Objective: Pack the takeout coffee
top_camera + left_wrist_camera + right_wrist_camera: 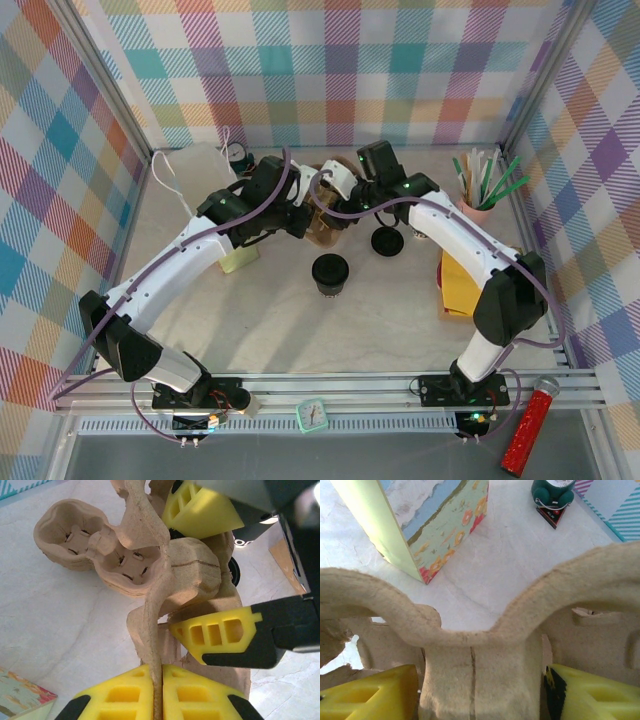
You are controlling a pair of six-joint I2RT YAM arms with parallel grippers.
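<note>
The takeout coffee [330, 271], a small cup with a round black lid, stands alone on the table in front of both grippers. Just behind it a brown pulp cup carrier [325, 232] sits between the two arms. My left gripper [156, 672] is shut on a thin upright wall of the carrier [190, 575]. My right gripper [480, 692] straddles the carrier's middle post [480, 630], one yellow finger [365, 695] on each side with narrow gaps. From above, the left gripper [298, 215] and right gripper [338, 198] meet over the carrier.
A second black-lidded thing [387, 241] sits right of the carrier. A floral box [240, 258] stands to the left, a white paper bag [190, 170] at back left beside a small green clock [552, 492]. A pink cup of sticks [480, 200] and a yellow packet [458, 285] are on the right.
</note>
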